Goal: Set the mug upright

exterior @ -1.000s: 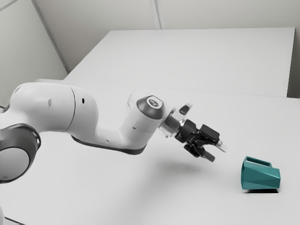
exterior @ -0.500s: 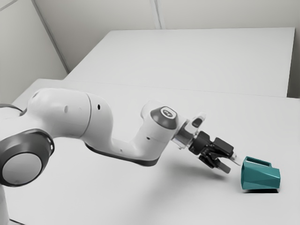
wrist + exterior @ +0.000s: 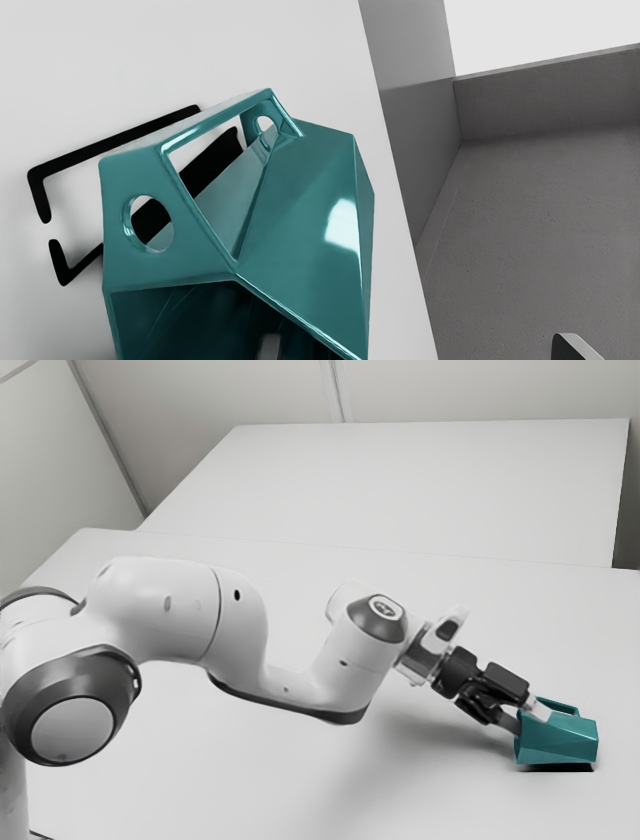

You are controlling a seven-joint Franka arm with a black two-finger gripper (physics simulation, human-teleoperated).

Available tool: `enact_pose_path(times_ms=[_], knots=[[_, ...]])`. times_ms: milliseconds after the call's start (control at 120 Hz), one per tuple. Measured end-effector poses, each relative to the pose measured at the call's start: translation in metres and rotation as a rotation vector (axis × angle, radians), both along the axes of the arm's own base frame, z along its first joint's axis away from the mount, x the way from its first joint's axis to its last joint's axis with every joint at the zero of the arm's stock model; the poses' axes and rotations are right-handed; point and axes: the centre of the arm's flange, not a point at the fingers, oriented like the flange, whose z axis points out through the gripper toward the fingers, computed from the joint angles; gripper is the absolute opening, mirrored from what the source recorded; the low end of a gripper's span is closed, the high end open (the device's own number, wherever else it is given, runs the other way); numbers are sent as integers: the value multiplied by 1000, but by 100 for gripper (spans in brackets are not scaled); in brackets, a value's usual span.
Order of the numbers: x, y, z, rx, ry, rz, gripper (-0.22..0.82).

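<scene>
The teal faceted mug (image 3: 558, 740) lies on its side on the white table, its handle on the upper side and its mouth toward my hand. My gripper (image 3: 526, 720) is at the mouth end, tilted down, with its fingers apart. In the wrist view the mug (image 3: 310, 200) shows its dark opening, and one fingertip of my gripper (image 3: 421, 345) reaches into that opening. The other fingertip stands outside the mug wall, well away from it. The lower part of the mug is cut off by the picture's edge.
The white table (image 3: 250, 760) extends around the mug, with a table edge beside it in the wrist view and grey floor (image 3: 525, 225) beyond. Another white surface (image 3: 400, 490) lies farther back, before pale walls.
My hand has moved toward the exterior view's right and down, from a distance away to the mug's mouth. The mug has stayed where it was, and the fingers remain apart.
</scene>
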Motion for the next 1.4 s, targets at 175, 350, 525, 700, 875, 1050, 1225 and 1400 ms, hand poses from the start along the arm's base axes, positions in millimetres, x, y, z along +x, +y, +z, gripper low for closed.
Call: enact_pose_path(times_ms=[175,350,525,700,875,1050,1225,1400], knots=[[-2,-7,-13,-21,4,4,59],[-3,-14,-17,-35,-12,-6,58],[-4,-16,-17,-42,-25,-11,45],[-5,-17,-17,-48,-35,-14,24],[-6,-20,-17,-51,-44,-20,3],[-6,-21,-10,-57,-60,-23,-10],[-7,-24,18,-70,-105,-28,-15],[0,-11,73,-31,-216,-67,-17]])
